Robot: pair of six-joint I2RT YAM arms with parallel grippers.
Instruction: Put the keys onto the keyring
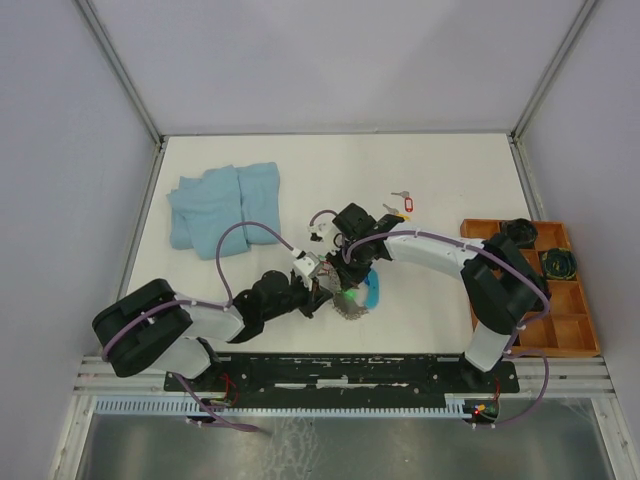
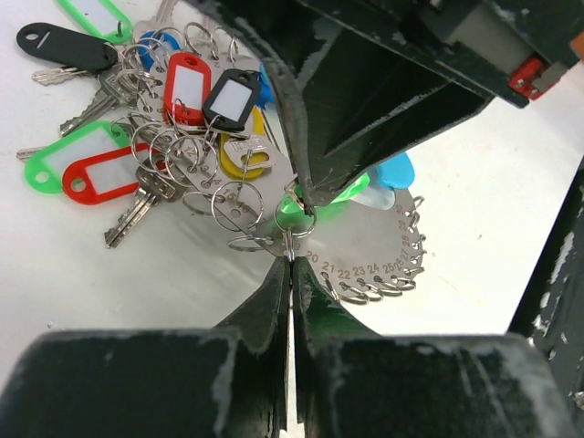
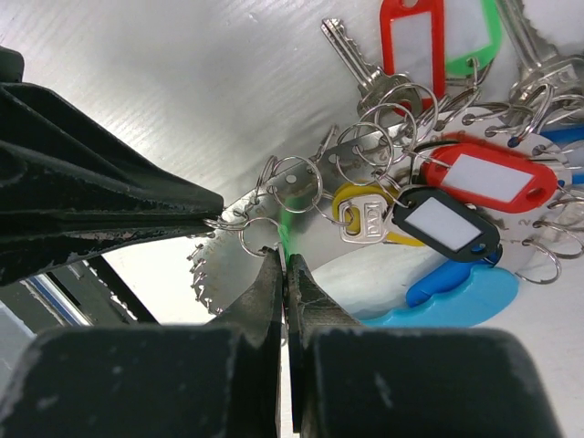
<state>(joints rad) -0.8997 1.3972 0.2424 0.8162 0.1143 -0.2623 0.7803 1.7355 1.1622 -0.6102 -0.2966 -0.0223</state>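
Observation:
The keyring is a round silver numbered disc (image 2: 365,239) edged with small split rings; it also shows in the right wrist view (image 3: 233,265). My left gripper (image 2: 292,260) is shut on one split ring (image 2: 290,239) at the disc's edge. My right gripper (image 3: 286,257) is shut on a green-tagged key (image 3: 285,228), held right against that ring; its green tag shows in the left wrist view (image 2: 339,195). In the top view both grippers (image 1: 322,285) (image 1: 350,280) meet at the table's middle. A loose red-tagged key (image 1: 405,205) lies further back.
Several tagged keys hang on the disc: red (image 2: 187,82), black (image 2: 233,96), green (image 2: 64,155), yellow (image 3: 360,214). The keyring's blue handle (image 3: 465,301) lies beside the disc. A blue towel (image 1: 225,210) lies back left. An orange compartment tray (image 1: 560,300) stands at the right edge.

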